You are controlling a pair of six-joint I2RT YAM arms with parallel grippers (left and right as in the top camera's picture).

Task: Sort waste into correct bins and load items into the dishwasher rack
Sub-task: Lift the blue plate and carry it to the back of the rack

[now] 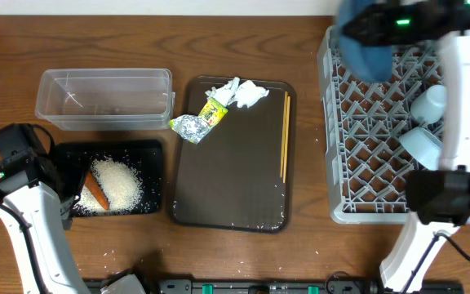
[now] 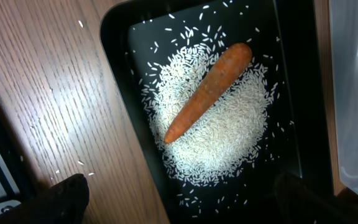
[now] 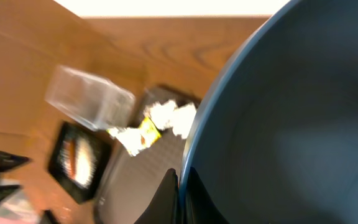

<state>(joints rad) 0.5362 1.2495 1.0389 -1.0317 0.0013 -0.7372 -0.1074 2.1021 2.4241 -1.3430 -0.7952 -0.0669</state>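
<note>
Dark blue bowl (image 1: 364, 51): pinched at the rim by right fingers (image 3: 170, 193), hanging over the far left corner of the rack (image 1: 357, 171).
Left fingers (image 2: 67, 198): spread wide, holding nothing, nowhere near.

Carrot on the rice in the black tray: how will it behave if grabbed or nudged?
Probably stiff: the carrot keeps a straight shape. Round and tapered, so a nudge likely rolls it in an arc. It lies on loose rice in the black tray, so grains may scatter.
</note>
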